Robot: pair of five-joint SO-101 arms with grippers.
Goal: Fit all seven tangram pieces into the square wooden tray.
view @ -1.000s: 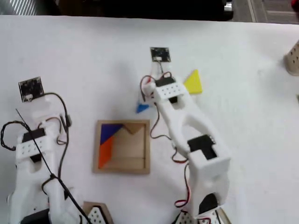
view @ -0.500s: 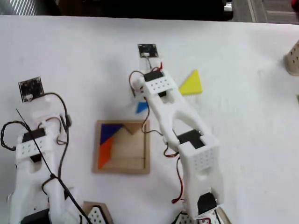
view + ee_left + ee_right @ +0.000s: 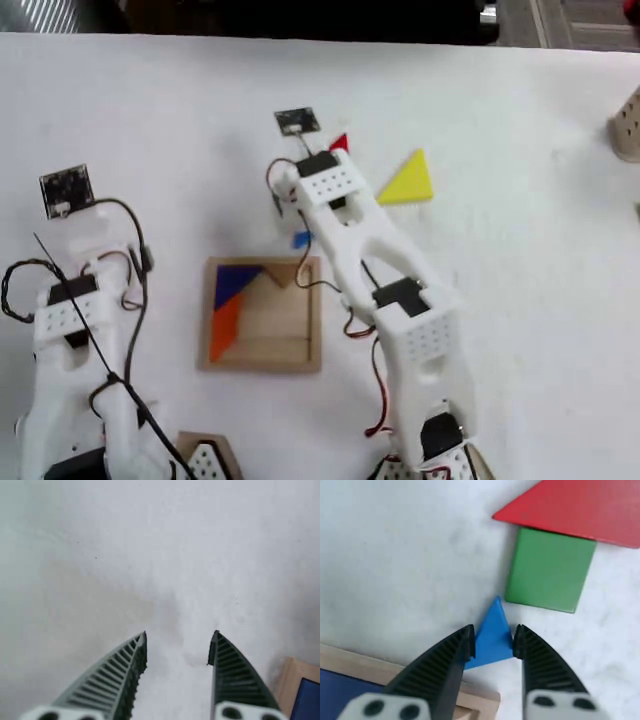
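Nearest thing to the right gripper was the rim of the square wooden tray, running right under its fingers, with a dark blue piece already sitting inside. Just past that rim, on the table, lay the small blue triangle, and that's the bit that mattered. It was dead centre between the parted jaws, one finger close against each slanted side. It didn't look clamped to me, more like straddled. Its point aimed straight away from the gripper and its base faced back toward the tray, so I'd guess a squeeze on those sloped sides could easily squirt it forward.

A little further out sat the green square, near the triangle's tip but not touching it. The red triangle butted up against the square's far edge. The yellow triangle lay off on its own to the side.

The left gripper was wide open over the bare table on the other side of the tray, holding nothing. It was well apart from the loose pieces, so this one clearly looked like the right arm's job.
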